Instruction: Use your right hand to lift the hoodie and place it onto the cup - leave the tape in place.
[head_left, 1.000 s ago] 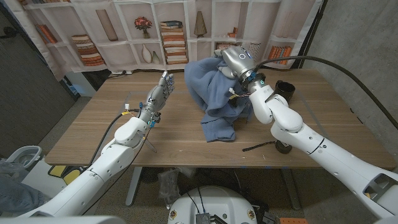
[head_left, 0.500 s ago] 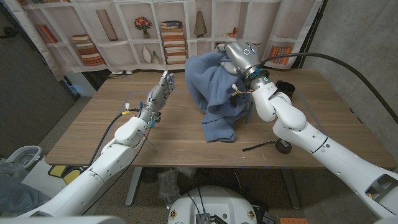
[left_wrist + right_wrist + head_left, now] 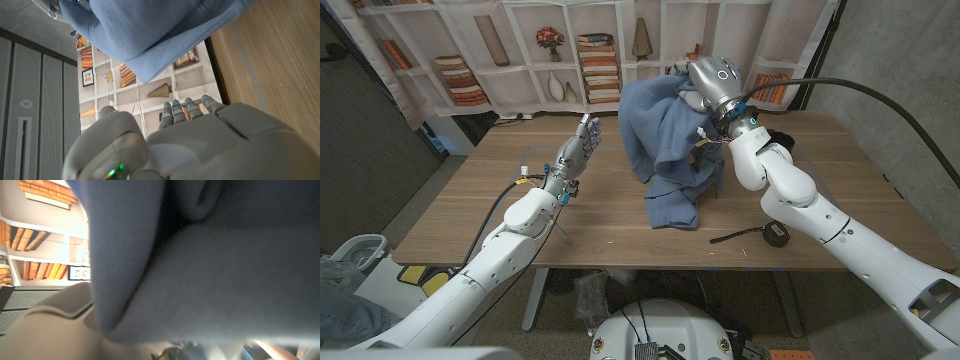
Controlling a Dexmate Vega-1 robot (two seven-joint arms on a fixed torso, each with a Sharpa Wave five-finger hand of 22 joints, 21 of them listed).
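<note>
Blue fabric: the hoodie hangs in a tall bunch from the right hand, its top held up above the table's far side, its lower folds draped down and resting on the wooden table near the middle.
Cup: a dark cup stands on the table's right side, just beside the right forearm and partly hidden behind it; the hoodie hangs beside it, not yet over it.
Tape: a dark tape roll with a loose strip running from it lies on the near right of the table, apart from the hoodie's hem.
Step in hand: the lift. The cloth is raised but its lower part is not clear of the table, so I judge the task roughly midway.
Next move: carry the bunch toward the cup and lower it so the fabric covers the cup, keeping the trailing hem from sweeping across the tape.
Right hand: closed on the hoodie's upper part, fingers buried in cloth; in the right wrist view blue fabric presses close against the camera.
Left hand: the left hand is held above the table's left side, fingers extended and apart, holding nothing and well clear of the hoodie.
</note>
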